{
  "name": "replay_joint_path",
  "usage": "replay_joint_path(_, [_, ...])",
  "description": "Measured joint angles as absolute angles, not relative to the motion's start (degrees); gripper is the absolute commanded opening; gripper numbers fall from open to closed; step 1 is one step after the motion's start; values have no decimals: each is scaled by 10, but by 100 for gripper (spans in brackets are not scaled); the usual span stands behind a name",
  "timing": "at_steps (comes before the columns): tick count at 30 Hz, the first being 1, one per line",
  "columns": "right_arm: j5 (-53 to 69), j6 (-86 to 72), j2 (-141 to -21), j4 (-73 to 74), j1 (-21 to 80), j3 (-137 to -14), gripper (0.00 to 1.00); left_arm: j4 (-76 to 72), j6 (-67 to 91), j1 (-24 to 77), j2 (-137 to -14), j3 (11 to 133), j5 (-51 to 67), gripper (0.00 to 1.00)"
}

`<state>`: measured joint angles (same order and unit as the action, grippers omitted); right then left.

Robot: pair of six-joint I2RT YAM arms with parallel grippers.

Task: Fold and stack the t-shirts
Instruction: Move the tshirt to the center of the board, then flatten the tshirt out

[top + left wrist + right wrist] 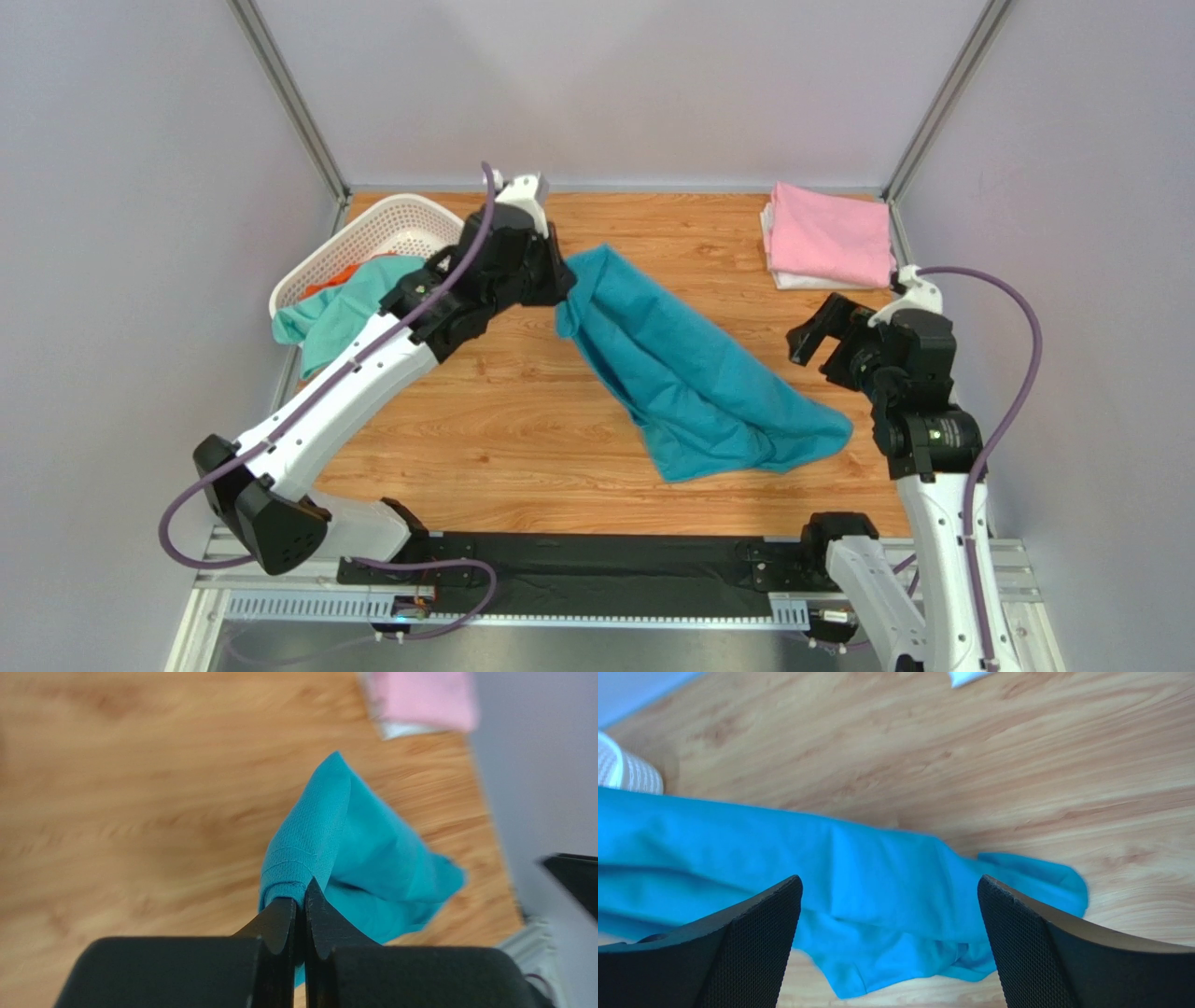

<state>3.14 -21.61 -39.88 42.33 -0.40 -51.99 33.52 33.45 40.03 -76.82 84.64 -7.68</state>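
Left hand (pixel 303 906) pinched shut on a bunched edge of the teal shirt (pixel 687 371), held up; the rest trails across the bench (pixel 491 420). Right hand (pixel 825 333) gapes, empty. Cloth limp, light. I'd grab the trailing hem.

Orange tee (pixel 328 284) mostly hidden under mint-green tee (pixel 345 314); pink tee (pixel 424 698) blurred, edge-cut.

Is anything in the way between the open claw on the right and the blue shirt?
Nothing visible is in the way. The right gripper is open and faces the blue shirt, with nothing between them. The left gripper pinches the shirt's other end.
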Motion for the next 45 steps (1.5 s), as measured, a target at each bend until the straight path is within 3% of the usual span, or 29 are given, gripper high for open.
replay_joint_path(2, [47,-216,-419,434,25,-512,96,343,357,382,-767,767,-99,0])
replay_joint_path(5, [26,-228,-450,451,146,-493,96,370,390,357,-775,666,-131,0])
replay_joint_path(11, [-48,-303,-522,458,452,-460,95,392,420,334,-775,619,-161,0])
replay_joint_path(15, [-91,-349,-609,448,574,-449,93,387,429,320,-764,609,-171,0])
replay_joint_path(30, [-137,-345,-843,331,610,-442,76,384,451,307,-746,573,-170,0])
replay_joint_path(32, [-132,-343,-851,322,610,-441,60,384,453,303,-746,572,-170,0])
replay_joint_path(33, [-132,-342,-851,317,610,-439,39,383,453,302,-746,571,-170,0])
replay_joint_path(35, [-133,-341,-851,314,610,-438,17,383,455,300,-746,567,-171,0])
replay_joint_path(36, [-134,-343,-851,314,609,-439,0,384,456,299,-746,565,-171,0])
replay_joint_path(41, [-160,-348,-819,380,601,-453,0,385,456,288,-746,564,-171,0])
replay_joint_path(45, [-160,-324,-695,423,541,-484,0,387,455,273,-746,571,-171,0])
